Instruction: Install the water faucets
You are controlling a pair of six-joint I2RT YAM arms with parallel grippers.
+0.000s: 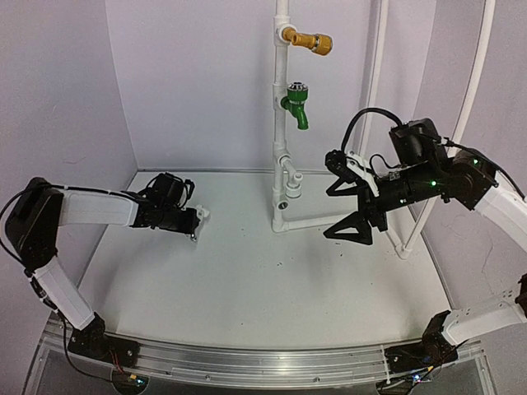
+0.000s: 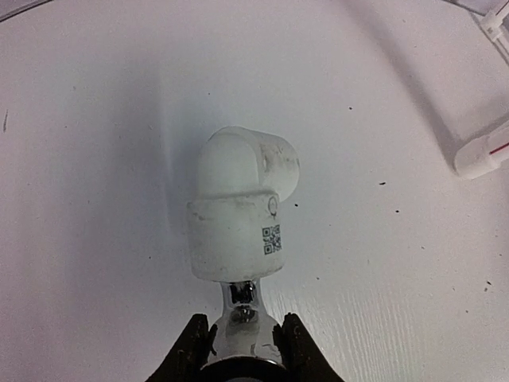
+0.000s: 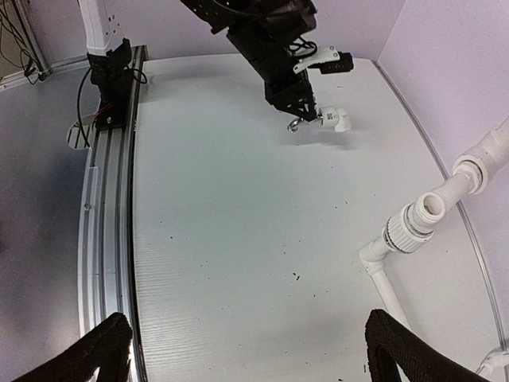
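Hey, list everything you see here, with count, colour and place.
silver tap: one, silver, in the left jaws
fitting: one, white, on the silver tap's end
green tap: one, green, mid stand
brass tap: one, yellow, top of stand
stand: one, white pipe, table's back centre
table: one, white, below all
rail: one, silver, near edge
left arm: one, black-white, jaws shut on silver tap
right arm: one, black-white, jaws open, beside stand
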